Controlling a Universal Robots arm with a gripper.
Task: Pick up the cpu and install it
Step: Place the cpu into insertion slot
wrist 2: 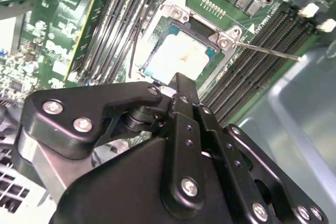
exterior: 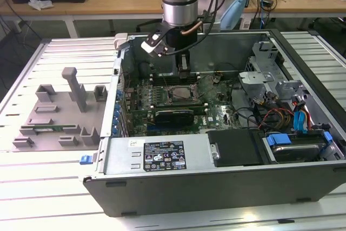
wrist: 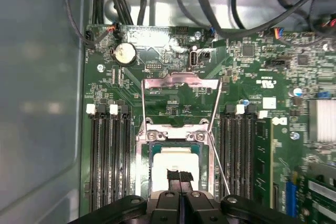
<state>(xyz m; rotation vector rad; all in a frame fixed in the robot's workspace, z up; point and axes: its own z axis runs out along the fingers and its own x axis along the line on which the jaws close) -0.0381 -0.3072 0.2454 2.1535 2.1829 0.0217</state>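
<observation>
The cpu (wrist: 173, 162) is a pale silver square lying flat inside the motherboard socket (wrist: 143, 156), and it also shows in the second wrist view (wrist 2: 181, 56). The socket's metal load plate (wrist: 181, 83) stands folded open to one side of it, and the thin lever (wrist: 220, 156) is swung out beside it. My gripper (wrist: 180, 176) hangs straight over the chip's middle with its black fingers pressed together and nothing between them. In the exterior view the gripper (exterior: 184, 75) reaches down into the open computer case, just above the socket (exterior: 181, 93). I cannot tell whether the fingertips touch the chip.
Memory slots (wrist: 107, 156) flank the socket on both sides. A black graphics card (exterior: 174, 116) lies just in front of the socket. Drive bays and cables (exterior: 292, 117) crowd the case at the exterior view's right. A grey holder tray (exterior: 59, 117) sits on the table at the exterior view's left.
</observation>
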